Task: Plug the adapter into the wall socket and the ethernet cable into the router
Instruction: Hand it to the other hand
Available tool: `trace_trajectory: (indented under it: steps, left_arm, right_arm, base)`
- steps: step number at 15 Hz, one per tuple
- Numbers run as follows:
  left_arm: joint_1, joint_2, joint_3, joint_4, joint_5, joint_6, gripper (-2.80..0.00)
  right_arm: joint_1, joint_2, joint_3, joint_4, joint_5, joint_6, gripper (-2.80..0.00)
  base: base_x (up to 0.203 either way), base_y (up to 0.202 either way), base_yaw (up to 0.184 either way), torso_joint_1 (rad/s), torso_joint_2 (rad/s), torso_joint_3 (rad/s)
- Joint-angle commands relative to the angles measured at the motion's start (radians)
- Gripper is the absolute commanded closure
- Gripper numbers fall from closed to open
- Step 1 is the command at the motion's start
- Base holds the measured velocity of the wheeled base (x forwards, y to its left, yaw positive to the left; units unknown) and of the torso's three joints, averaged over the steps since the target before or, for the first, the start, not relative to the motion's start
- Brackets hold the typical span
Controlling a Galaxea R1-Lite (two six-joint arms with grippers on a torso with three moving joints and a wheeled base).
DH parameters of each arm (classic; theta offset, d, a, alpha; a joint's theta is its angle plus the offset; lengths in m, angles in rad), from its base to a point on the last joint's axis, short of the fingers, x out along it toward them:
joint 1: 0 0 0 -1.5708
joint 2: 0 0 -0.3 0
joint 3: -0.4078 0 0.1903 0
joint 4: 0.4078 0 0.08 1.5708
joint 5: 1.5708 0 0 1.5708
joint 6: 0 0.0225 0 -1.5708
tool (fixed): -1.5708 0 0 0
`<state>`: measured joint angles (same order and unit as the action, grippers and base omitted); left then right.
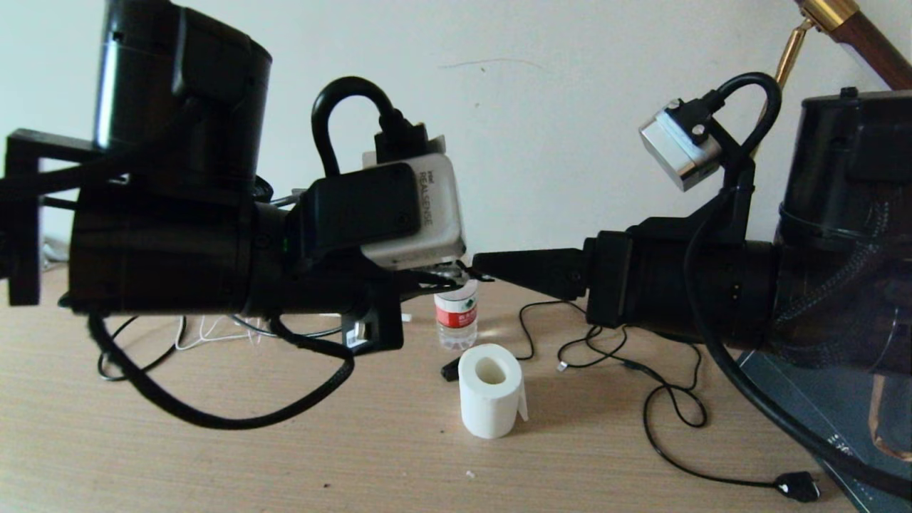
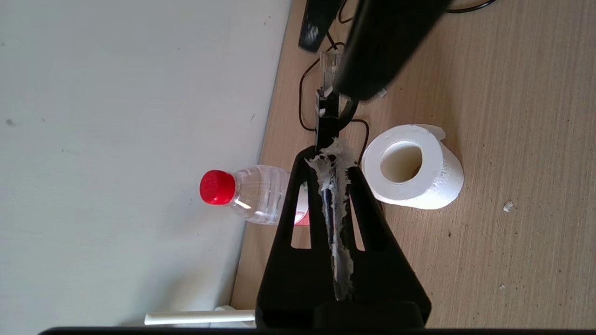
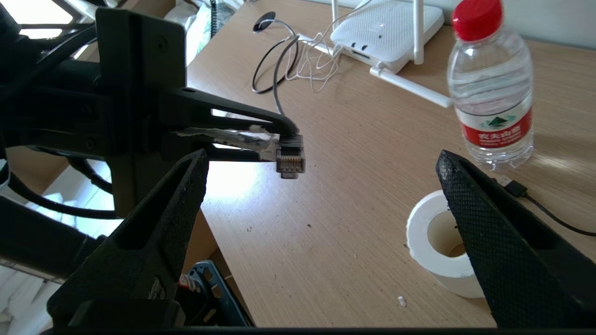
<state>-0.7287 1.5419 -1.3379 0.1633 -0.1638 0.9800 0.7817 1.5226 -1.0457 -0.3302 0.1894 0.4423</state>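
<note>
My left gripper [image 2: 330, 156] is shut on the ethernet cable, held in the air above the wooden table. The cable's plug [image 3: 290, 156] sticks out past the fingertips, its clear tip [image 2: 328, 70] pointing at my right arm. My right gripper [image 3: 322, 158] stands open, its fingers [image 3: 158, 223] wide apart; its tip [image 1: 479, 263] nearly meets the plug end on. The white router [image 3: 386, 28] lies at the back of the table by the wall, a white cord [image 3: 316, 60] coiled beside it. The adapter and the wall socket are out of view.
A water bottle with a red cap [image 1: 456, 317] stands below the two grippers. A white toilet-paper roll [image 1: 490, 390] stands just in front of it. A thin black cord with a chunky plug [image 1: 798, 486] snakes across the table's right side. A dark board [image 1: 819, 399] lies at the right.
</note>
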Motion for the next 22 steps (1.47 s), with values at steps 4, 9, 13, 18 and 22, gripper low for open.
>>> trace_trajectory:
  steps: [4,9,13,18,22]
  left_arm:
    - [-0.006,0.001,0.0,0.001,0.0,0.008,0.0]
    - [-0.011,0.004,0.0,0.001,0.0,0.009,0.0]
    - [-0.012,0.007,0.002,0.001,0.0,0.011,0.0]
    - [-0.02,0.007,0.003,0.001,0.0,0.011,0.0]
    - [-0.027,0.009,0.009,0.001,0.0,0.011,0.0]
  right_arm:
    - [0.012,0.019,0.0,-0.003,-0.033,-0.013,-2.8]
    - [0.018,0.027,0.001,-0.009,-0.035,-0.02,-2.8]
    - [0.018,0.028,0.0,-0.009,-0.034,-0.021,-2.8]
    - [0.018,0.027,0.004,-0.009,-0.034,-0.02,0.0]
    - [0.019,0.025,0.004,-0.01,-0.034,-0.022,0.0]
  base:
    - [0.0,0.0,0.0,0.0,0.0,0.0]
    - [0.0,0.0,0.0,0.0,0.0,0.0]
    - [0.0,0.0,0.0,0.0,0.0,0.0]
    - [0.0,0.0,0.0,0.0,0.0,0.0]
    - [0.0,0.0,0.0,0.0,0.0,0.0]
